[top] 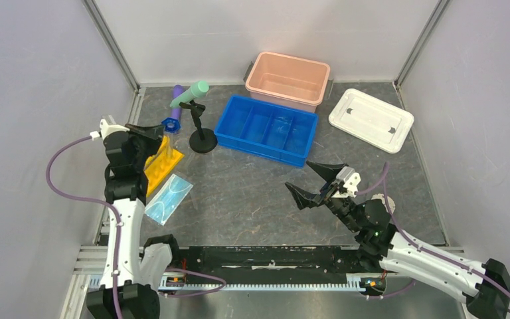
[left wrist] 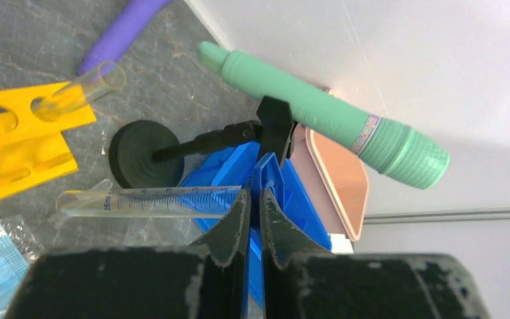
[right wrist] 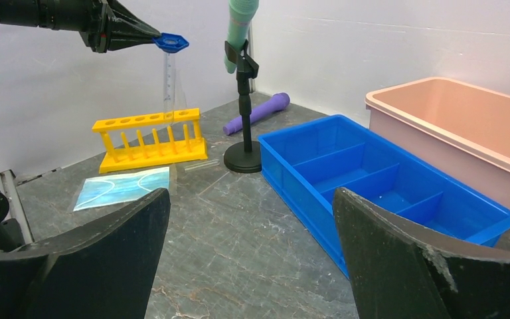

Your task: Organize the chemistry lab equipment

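We see a dark grey, marbled bench (top: 252,193) filling the middle of the top view. Plain pale walls (top: 33,80) close it in at left, back and right. Slanted metal posts (top: 109,43) mark the upper corners. A black rail (top: 272,256) runs along the lower edge. The light is soft and even.

Above the black mounting rail (top: 265,260), the left arm (top: 125,219) and right arm (top: 425,256) are showing white shells over black joints. Purple cables (top: 56,169) are looping beside them. The left gripper (left wrist: 254,199) and right gripper (top: 298,175) are wearing black, pointed fingers with scuffed, chipped edges. A green light (top: 374,232) is glowing just above the rail.
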